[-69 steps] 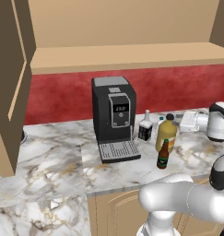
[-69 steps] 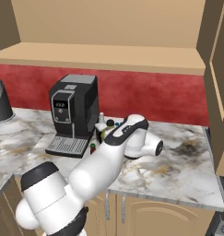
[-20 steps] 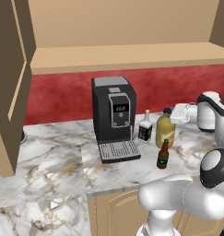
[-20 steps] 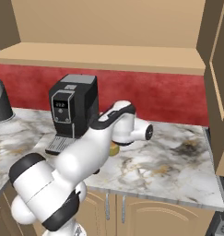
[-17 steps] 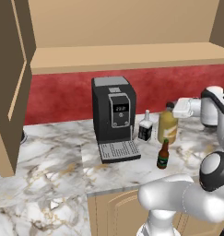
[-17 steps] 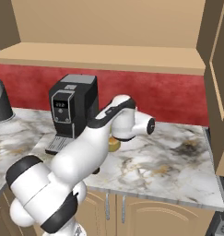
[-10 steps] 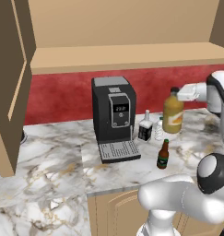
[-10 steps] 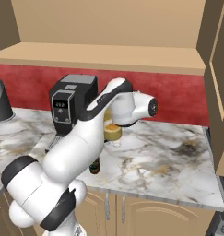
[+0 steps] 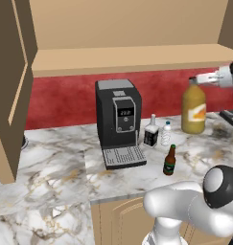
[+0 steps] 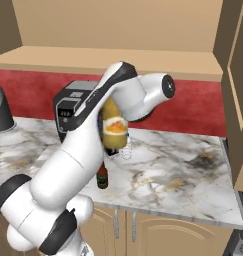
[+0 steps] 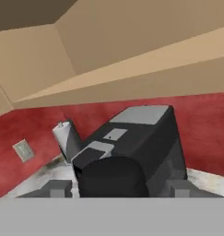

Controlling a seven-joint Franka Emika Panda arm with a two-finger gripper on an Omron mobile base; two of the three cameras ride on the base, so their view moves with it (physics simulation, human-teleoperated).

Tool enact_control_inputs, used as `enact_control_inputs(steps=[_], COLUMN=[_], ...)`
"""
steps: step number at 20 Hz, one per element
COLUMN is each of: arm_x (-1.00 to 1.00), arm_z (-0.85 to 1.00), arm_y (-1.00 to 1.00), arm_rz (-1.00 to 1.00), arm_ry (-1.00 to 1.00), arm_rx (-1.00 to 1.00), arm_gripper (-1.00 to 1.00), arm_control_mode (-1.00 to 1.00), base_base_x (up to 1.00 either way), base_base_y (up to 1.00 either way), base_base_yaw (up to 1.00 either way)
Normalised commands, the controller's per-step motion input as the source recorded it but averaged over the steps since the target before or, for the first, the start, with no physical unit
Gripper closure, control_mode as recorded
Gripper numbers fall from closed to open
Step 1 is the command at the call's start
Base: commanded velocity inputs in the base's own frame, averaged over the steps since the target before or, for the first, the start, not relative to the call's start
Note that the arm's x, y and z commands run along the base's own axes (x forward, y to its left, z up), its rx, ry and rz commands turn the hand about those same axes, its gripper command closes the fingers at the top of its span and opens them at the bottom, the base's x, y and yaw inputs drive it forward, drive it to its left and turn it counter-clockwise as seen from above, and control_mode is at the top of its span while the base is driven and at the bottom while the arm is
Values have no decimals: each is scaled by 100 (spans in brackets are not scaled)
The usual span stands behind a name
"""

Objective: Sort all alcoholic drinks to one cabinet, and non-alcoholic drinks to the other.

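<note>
The juice bottle [image 9: 193,108] hangs upright above the counter [image 9: 55,177], lifted clear of the marble near its back right part, with the gripper [image 9: 199,80] clamped around its dark cap [image 11: 114,176]. Below and left stand 3 bottles: the water bottle [image 9: 166,133] and the squarish black-labelled bottle [image 9: 151,130] side by side just right of the coffee machine [image 9: 117,122], and the beer bottle [image 9: 169,161] nearer the front edge. The wide cabinet shelf [image 9: 127,58] runs above.

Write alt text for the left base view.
The gripper holds a yellow juice bottle by its cap above a marble counter. A coffee machine, a black-labelled bottle, a water bottle and a beer bottle stand below.
</note>
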Motion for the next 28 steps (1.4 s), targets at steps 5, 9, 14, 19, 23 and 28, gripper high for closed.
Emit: enact_control_inputs(steps=[5,9,14,19,23,28], arm_x=[-71,-33,-8,-9,-14,-8], arm_z=[57,60,63,66,51,34], arm_y=[-1,18,41,44,34,31], arm_rz=[-1,0,0,0,0,0], arm_ry=[17,2,-18,-28,-31,-29], arm_rx=[20,22,9,0,-4,-13], arm_gripper=[100,100,100,100,100,100], arm_control_mode=[-100,-100,-100,-100,-100,-100], base_base_x=[0,0,0,0,0,0], base_base_y=[0,0,0,0,0,0], base_base_yaw=[0,0,0,0,0,0])
